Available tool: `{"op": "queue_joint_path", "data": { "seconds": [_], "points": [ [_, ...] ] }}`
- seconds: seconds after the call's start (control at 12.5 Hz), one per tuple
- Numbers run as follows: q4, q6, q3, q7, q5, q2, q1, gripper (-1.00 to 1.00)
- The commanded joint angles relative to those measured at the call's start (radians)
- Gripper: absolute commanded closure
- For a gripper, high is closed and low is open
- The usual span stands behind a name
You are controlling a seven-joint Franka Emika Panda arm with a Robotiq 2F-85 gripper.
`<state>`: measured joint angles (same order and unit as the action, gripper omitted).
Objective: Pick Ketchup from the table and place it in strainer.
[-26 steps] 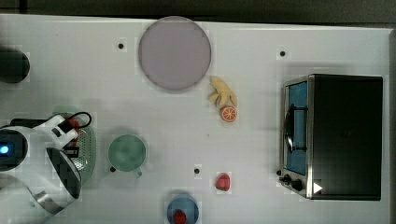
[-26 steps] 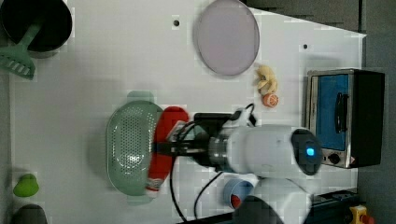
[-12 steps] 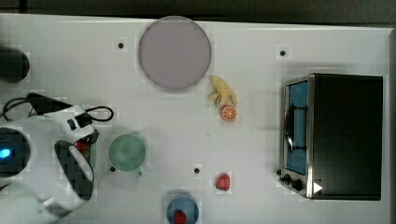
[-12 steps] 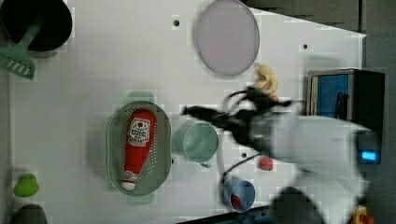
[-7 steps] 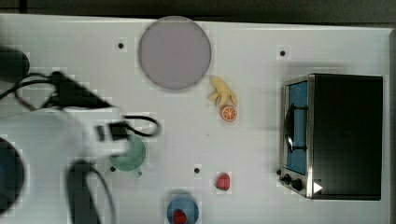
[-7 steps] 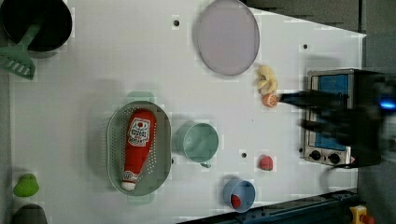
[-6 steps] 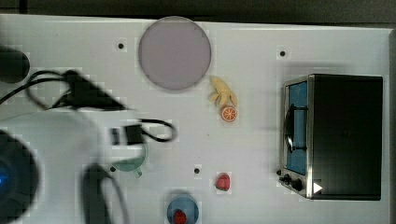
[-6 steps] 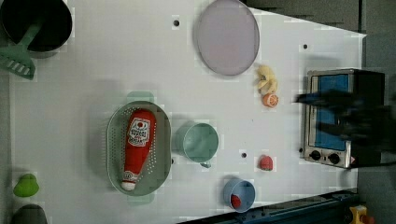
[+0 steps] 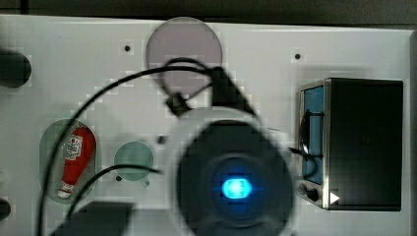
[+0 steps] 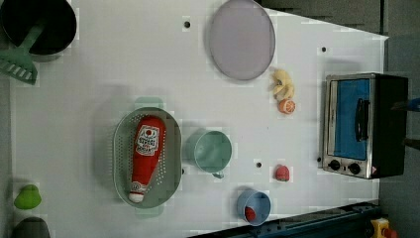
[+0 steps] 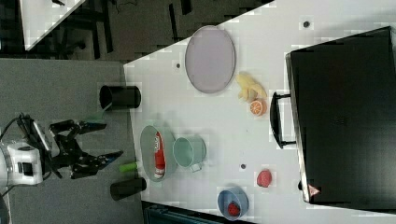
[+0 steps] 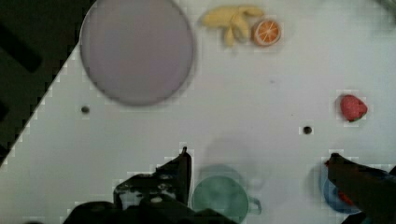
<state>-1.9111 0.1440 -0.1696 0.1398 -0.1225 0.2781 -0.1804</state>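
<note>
The red Ketchup (image 10: 147, 148) bottle lies lengthwise in the pale green strainer (image 10: 121, 153), white cap toward the left view's bottom. The top view has the Ketchup (image 9: 76, 155) and strainer (image 9: 49, 142) at its left, beside my arm's blurred body. In the right view the Ketchup (image 11: 159, 154) rests in the strainer (image 11: 147, 149), and my gripper (image 11: 112, 138) hangs open well off the table at the right view's left. The wrist view looks from high up, past my open gripper (image 12: 258, 161), with nothing between its fingers.
A round green cup (image 10: 212, 151) stands right beside the strainer. Also on the table are a greyish-purple plate (image 10: 241, 38), banana and orange pieces (image 10: 283, 91), a strawberry (image 10: 282, 172), a blue dish (image 10: 253, 206) and a toaster oven (image 10: 364, 125). A black pot (image 10: 39, 25) holds a green spatula.
My gripper let go of the Ketchup, which now lies in the strainer. The arm rose and swung away across the table, leaving the left view.
</note>
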Motion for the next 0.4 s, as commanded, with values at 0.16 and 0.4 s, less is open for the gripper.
{"op": "queue_joint_path", "data": {
  "seconds": [0.16,0.4],
  "points": [
    [-0.005,-0.001,-0.011,-0.065,0.080,-0.031,-0.012,-1.00],
    [-0.010,-0.002,-0.007,-0.065,0.080,-0.035,-0.012,-1.00]
  ]
}}
